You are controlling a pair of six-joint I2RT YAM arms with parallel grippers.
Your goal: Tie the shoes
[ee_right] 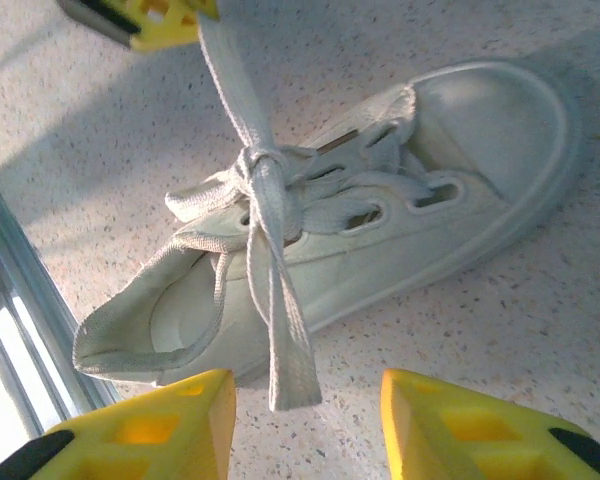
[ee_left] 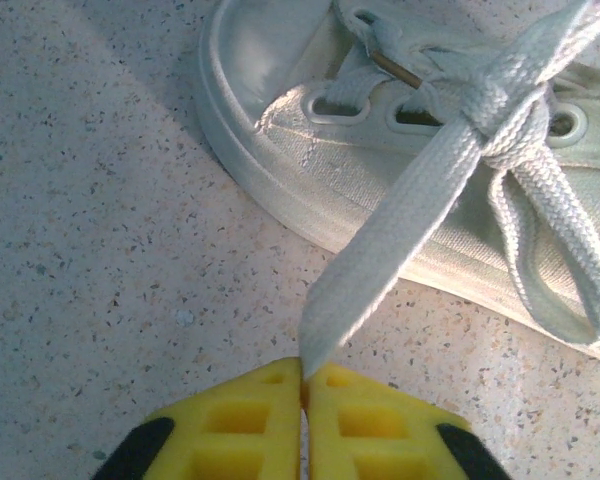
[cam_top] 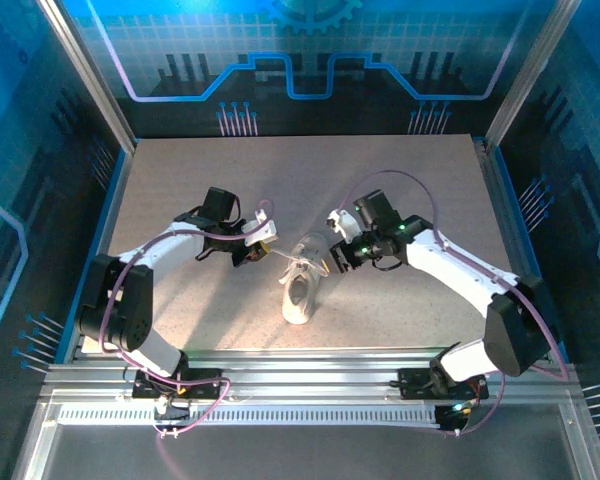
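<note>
Between the grippers we list one white sneaker (cam_top: 302,290): knot (ee_right: 258,165) cinched, tying seemingly near done. Left of it, left gripper (ee_left: 302,378) pinches a lace end (ee_left: 400,215); right gripper (ee_right: 308,392) gapes around the second lace end (ee_right: 292,380), ungripped. Wrist views resolve a loop (ee_left: 570,270) beside the knot; overhead blurs it.

Worktop (cam_top: 310,170) lies bare across the far half and along the near strip by the rail (cam_top: 310,358). The sneaker (cam_top: 302,290) sits mid-worktop, with the left hand (cam_top: 263,250) and right hand (cam_top: 332,262) close on either side. A lace (ee_left: 400,220) runs taut from the knot to the pinched left hand, barring that gap. The right hand's fingers (ee_right: 480,425) stand apart, a loose lace end (ee_right: 285,350) lying between them.
</note>
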